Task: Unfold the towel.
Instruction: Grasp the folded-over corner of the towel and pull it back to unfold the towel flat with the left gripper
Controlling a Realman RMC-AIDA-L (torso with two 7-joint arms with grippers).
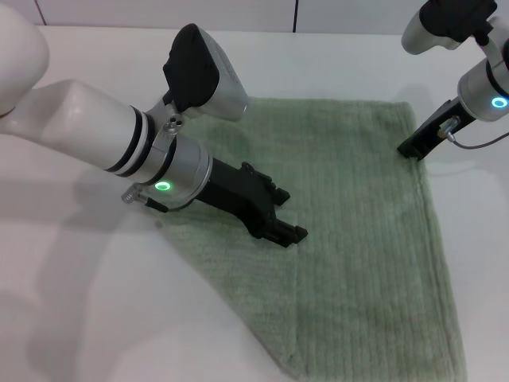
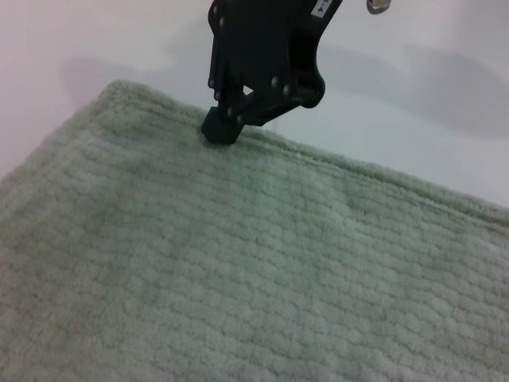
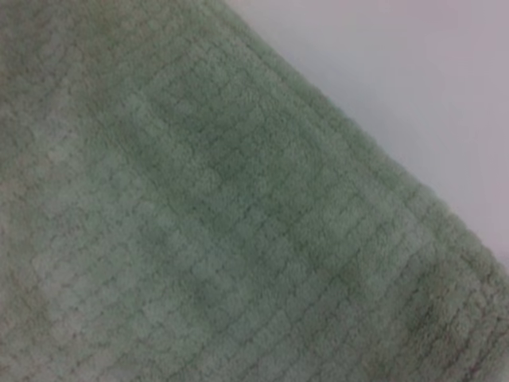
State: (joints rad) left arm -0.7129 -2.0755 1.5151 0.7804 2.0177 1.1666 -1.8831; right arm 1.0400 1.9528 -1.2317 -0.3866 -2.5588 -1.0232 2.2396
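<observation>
The towel [image 1: 358, 231] is pale sage-green ribbed terry cloth, lying on the white table with its left part folded over. My left gripper [image 1: 292, 215] hangs low over the towel's left-middle part, open and empty. My right gripper [image 1: 413, 149] is at the towel's far right edge near the far corner. The left wrist view shows it [image 2: 219, 127] with its fingers drawn into one tip that touches the hem of the towel [image 2: 238, 263]. I cannot tell if cloth is pinched there. The right wrist view shows only the towel [image 3: 199, 215], its hem and some white table.
The white table [image 1: 95, 318] surrounds the towel, with bare surface to the left and beyond the far edge. The towel's near edge runs out of the head view at the bottom.
</observation>
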